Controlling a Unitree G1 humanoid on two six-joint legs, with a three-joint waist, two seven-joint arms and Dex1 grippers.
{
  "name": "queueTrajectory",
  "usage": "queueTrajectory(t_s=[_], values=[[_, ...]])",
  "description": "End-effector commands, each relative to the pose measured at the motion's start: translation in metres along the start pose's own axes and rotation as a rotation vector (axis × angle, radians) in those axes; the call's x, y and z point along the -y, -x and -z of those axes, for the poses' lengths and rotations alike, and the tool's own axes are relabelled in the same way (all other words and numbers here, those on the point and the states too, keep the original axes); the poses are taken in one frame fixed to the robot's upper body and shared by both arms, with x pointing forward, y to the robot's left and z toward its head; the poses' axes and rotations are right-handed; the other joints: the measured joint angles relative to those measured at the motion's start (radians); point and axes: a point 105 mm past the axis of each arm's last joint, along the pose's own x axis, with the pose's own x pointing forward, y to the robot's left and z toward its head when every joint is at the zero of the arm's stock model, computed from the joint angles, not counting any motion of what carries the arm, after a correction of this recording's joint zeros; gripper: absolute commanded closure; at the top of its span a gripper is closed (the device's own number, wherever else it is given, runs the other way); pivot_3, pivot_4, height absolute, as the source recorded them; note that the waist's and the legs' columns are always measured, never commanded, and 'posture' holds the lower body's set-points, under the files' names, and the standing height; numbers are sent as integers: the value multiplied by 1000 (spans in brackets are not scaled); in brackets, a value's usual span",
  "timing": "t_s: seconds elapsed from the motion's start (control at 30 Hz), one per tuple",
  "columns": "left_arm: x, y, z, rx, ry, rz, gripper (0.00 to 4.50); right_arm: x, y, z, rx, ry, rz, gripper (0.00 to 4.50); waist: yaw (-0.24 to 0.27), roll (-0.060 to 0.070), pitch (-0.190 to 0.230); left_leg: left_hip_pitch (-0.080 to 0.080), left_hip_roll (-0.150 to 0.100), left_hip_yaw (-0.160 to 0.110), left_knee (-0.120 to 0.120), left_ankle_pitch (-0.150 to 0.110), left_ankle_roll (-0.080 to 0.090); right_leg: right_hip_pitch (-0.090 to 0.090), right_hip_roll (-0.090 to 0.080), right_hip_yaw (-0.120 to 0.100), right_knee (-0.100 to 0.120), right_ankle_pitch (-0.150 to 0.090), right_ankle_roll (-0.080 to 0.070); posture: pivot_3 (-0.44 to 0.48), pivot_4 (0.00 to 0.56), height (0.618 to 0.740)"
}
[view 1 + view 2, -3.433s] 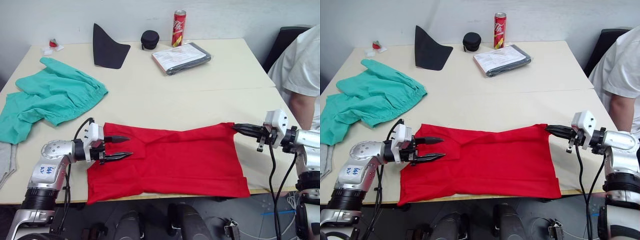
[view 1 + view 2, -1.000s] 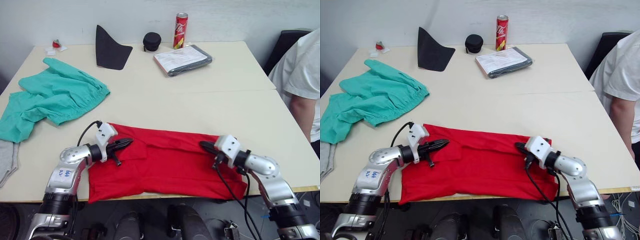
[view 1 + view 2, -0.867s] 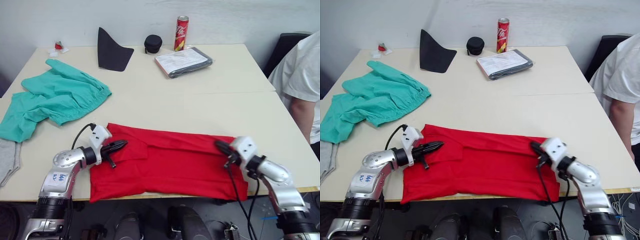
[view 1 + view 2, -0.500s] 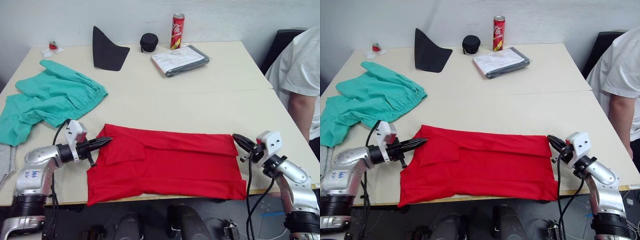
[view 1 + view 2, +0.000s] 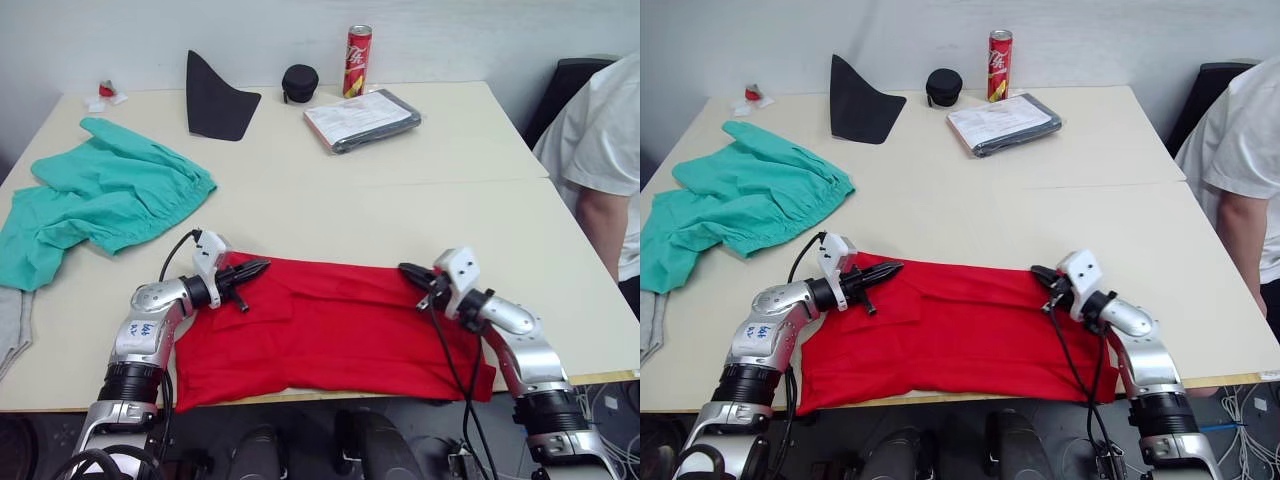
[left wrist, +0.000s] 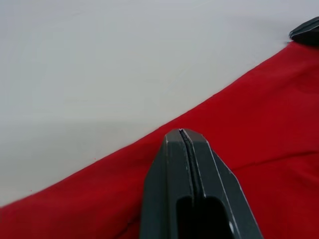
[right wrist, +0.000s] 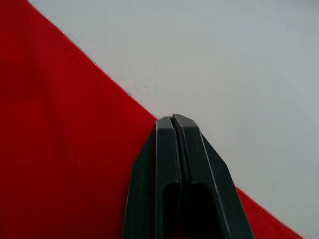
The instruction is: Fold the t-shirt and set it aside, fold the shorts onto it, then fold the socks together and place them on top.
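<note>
While the bright red short-sleeved t-shirt [image 5: 330,325] lies along the near edge of the pale wooden table [image 5: 420,200], already doubled into a wide band, its fold is not finished and it has not been set aside. Both grippers rest at its far edge: the left gripper [image 5: 255,270] at the left end, the right gripper [image 5: 412,275] toward the right end. The wrist views show each pair of black fingers pressed together over the red hem, though whether any cloth is pinched between them cannot be told.

Well apart, at the table's left side, the teal-green soft shorts [image 5: 105,195] lie crumpled and unfolded, and a light grey knitted sock [image 5: 10,325] hangs at the left edge; both steps look untouched. So the task seems to be in its first stage, with most still left.

Farther back stand a black pointed fabric piece [image 5: 215,95], a small round black case [image 5: 299,82], a red drink can [image 5: 357,60] and a flat plastic-wrapped packet [image 5: 362,117]. A person in a white shirt [image 5: 600,140] sits at the right.
</note>
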Motion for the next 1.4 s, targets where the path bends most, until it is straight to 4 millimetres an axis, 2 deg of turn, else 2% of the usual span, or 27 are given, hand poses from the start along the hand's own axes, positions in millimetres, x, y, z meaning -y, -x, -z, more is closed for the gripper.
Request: queueTrajectory(t_s=[0.03, 0.1, 0.17, 0.2, 0.27, 0.3, 0.37, 0.5, 0.57, 0.67, 0.7, 0.77, 0.87, 0.97, 1.1, 1.4], values=[[-14, 19, 11, -28, -31, -59, 4500, 37, 37, 12, -18, 9, 111, 4477, 1, 0, 0, 0, 0, 0, 0, 0, 0, 0, 0, 0, 0, 0, 0, 0, 150, 740], [-18, 27, 9, -8, -31, -74, 4500, 48, 50, 9, 4, -4, 132, 4477, 0, 0, 0, 1, 0, 0, 0, 0, 1, 1, 0, 0, 0, 0, 0, 0, 150, 740], [-20, 37, -5, 86, -5, -52, 4500, 59, 66, -8, 72, -53, 118, 4477, -1, 0, 0, 1, 0, 0, 0, 0, 1, 1, 0, 0, 0, 0, 0, 0, 150, 740], [-17, 41, -13, 116, -6, -14, 4500, 59, 71, -16, 94, -87, 74, 4477, -3, 1, 0, 1, 0, 0, -1, 0, 1, 1, 0, 0, 0, 0, 0, 0, 150, 740], [-5, 49, -25, 140, -21, 91, 4500, 57, 78, -30, 84, -102, -21, 4128, -7, 2, 1, 1, 1, 0, -1, 0, 0, 0, 0, 0, 0, 0, 0, 0, 150, 740], [3, 53, -32, 138, -35, 145, 4325, 57, 81, -35, 49, -100, -69, 3862, -9, 2, 1, 0, 1, 0, -1, 0, 0, 0, 0, 0, 0, 0, 0, 0, 150, 740], [20, 60, -46, 125, -71, 238, 3919, 62, 87, -41, -18, -82, -129, 3227, -9, 2, 1, 0, 1, 0, -1, 0, 0, 0, 0, 0, 0, 0, 0, 0, 150, 740], [50, 70, -60, 124, -126, 375, 2667, 72, 89, -42, -182, -69, -224, 1822, -5, 2, 1, 1, 1, 0, -2, 0, 0, 1, 0, 0, -1, 0, 0, 0, 150, 740], [63, 75, -62, 110, -134, 429, 1974, 76, 82, -44, -237, -66, -265, 1078, -4, 2, 1, 1, 1, 0, -2, 0, 0, 0, 0, 0, -1, 0, 0, 0, 150, 740], [70, 79, -64, 111, -142, 453, 1044, 76, 67, -39, -334, -86, -325, 62, -5, 3, 2, 1, 1, 0, -2, 0, 0, -1, 1, 0, -1, 0, 0, 0, 150, 740], [73, 80, -64, 116, -137, 464, 669, 74, 62, -35, -372, -93, -344, 0, -5, 4, 2, 1, 1, 0, -2, 0, 0, -1, 1, 0, -1, 0, 0, 0, 150, 740], [78, 80, -66, 133, -148, 478, 23, 73, 52, -26, -437, -119, -351, 0, -4, 4, 2, 0, 1, 0, -2, 0, -1, -1, 1, 0, -1, 0, -1, 0, 150, 740], [84, 80, -67, 144, -147, 490, 23, 69, 40, -20, -497, -166, -369, 0, -4, 4, 2, -1, 1, 0, -2, 0, -1, -2, 0, 0, -1, 0, -1, 0, 150, 740], [88, 81, -66, 144, -141, 490, 23, 64, 34, -14, -572, -136, -422, 0, -4, 4, 2, -1, 1, 0, -2, 0, 0, -2, 0, 0, -1, 0, -1, 0, 150, 740], [86, 83, -65, 138, -145, 463, 0, 56, 36, -17, -613, -128, -521, 1264, -4, 4, 2, -1, 1, 0, -2, 0, 0, -2, 0, 0, -1, 0, -1, 0, 150, 740], [79, 80, -65, 151, -157, 420, 0, 58, 27, -25, -628, -52, -551, 4350, -5, 4, 2, -1, 1, 0, -2, 0, -1, -2, 0, 0, -1, -1, -1, 0, 150, 740]])
